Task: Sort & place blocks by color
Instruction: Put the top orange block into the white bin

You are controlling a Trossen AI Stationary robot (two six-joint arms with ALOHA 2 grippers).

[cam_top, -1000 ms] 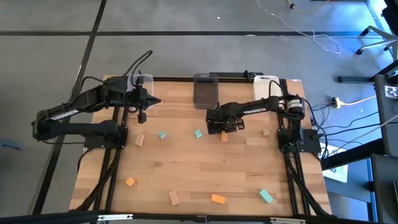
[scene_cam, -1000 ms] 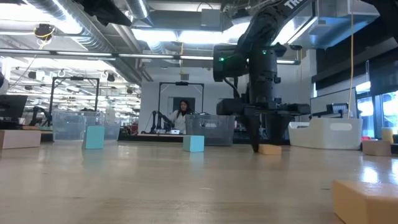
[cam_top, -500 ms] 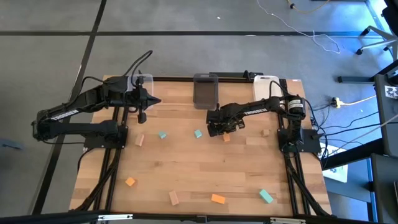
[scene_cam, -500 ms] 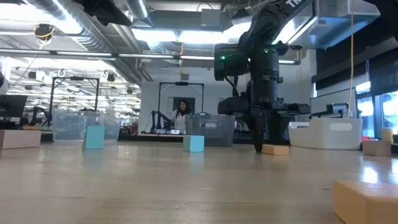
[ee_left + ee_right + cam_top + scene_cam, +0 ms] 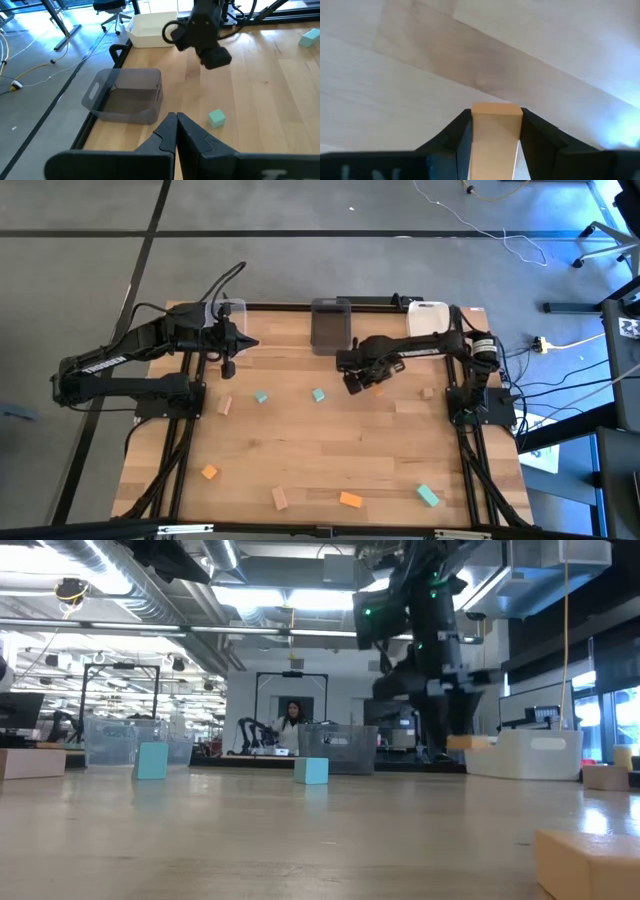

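Observation:
My right gripper (image 5: 368, 385) is in the middle of the table's far half, in front of the grey bin (image 5: 331, 325). It is shut on an orange block (image 5: 496, 131), which also shows in the low view (image 5: 470, 743). My left gripper (image 5: 250, 342) is shut and empty, held above the far left of the table next to the clear bin (image 5: 226, 310). Its shut fingers show in the left wrist view (image 5: 176, 127). Two teal blocks (image 5: 261, 396) (image 5: 319, 394) and a tan block (image 5: 225, 405) lie flat on the table. My right gripper pinches the orange block by its two opposite long sides (image 5: 472, 131) between its two fingers. The block's end face (image 5: 496, 109) shows between the fingertips. The fingers come slanting from above. The block is lifted clear of the table (image 5: 300, 840).
A white bin (image 5: 428, 315) stands at the far right. A tan block (image 5: 427, 392) lies near the right arm's base. Near the front edge lie an orange block (image 5: 209, 472), a tan block (image 5: 280, 498), an orange block (image 5: 350, 500) and a teal block (image 5: 428, 495).
My right gripper has risen from the table and tipped, carrying the orange block. The block lay on the table a second ago and now hangs clear above it, a little further toward the right and far edges.

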